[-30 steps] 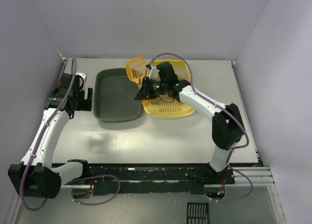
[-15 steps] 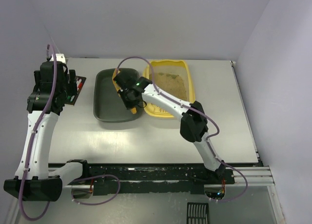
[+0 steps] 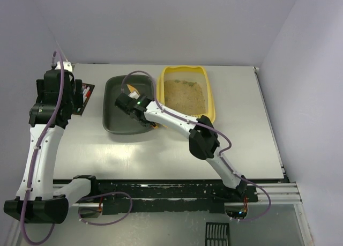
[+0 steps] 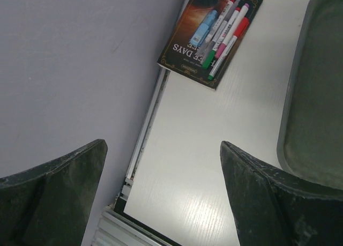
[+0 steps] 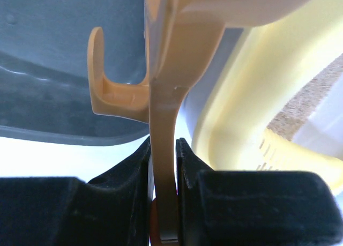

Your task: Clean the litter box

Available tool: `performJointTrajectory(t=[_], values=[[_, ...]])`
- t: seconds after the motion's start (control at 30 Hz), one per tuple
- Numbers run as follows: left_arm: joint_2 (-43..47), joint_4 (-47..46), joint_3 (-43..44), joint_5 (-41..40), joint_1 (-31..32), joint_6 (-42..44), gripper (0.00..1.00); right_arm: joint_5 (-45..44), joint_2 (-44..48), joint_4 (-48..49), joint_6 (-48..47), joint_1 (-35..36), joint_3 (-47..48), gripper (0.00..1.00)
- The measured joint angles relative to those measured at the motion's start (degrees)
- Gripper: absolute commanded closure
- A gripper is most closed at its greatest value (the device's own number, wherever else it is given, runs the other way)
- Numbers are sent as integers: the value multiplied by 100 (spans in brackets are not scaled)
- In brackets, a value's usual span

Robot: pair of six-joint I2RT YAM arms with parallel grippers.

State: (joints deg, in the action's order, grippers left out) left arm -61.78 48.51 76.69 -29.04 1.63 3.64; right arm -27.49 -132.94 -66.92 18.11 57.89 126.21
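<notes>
The yellow litter box [image 3: 211, 98] sits at the back of the table, holding beige litter [image 3: 185, 96]. My right gripper [image 3: 137, 111] reaches left over the dark grey tray [image 3: 115, 114] beside it. It is shut on the handle of the orange scoop [image 5: 163, 165], which stands upright between the fingers. The scoop's head fills the top of the right wrist view. The litter box rim [image 5: 241, 106] lies to the handle's right. My left gripper [image 4: 163, 171] is raised over the table's left edge, open and holding nothing.
A dark book with several pens on it [image 4: 211, 37] lies at the far left of the table [image 3: 86, 98]. The grey tray's edge [image 4: 316, 96] is to the right of the left gripper. Walls enclose the table on the left, back and right.
My right arm swung left with the scoop, from over the litter box to over the grey tray. The left arm lifted off the table a second ago and has since held still.
</notes>
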Motion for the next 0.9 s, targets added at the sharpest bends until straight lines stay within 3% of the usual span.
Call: performJointTrajectory(t=[0.23,0.6,0.73,0.9], values=[[74,-85,-2,-474,0,24,1,-1038,-101,-157,-251,422,9,100],[74,-243,17,-894,0,186,1,-1554,-101,-103,-398,507,-68,100],[15,-192,291,-597,-4,282,1,-1294,85,13,-361,450,-247,100],[-595,-2,1565,22,-4,369,1,-291,1360,551,-345,63,-1401,100]])
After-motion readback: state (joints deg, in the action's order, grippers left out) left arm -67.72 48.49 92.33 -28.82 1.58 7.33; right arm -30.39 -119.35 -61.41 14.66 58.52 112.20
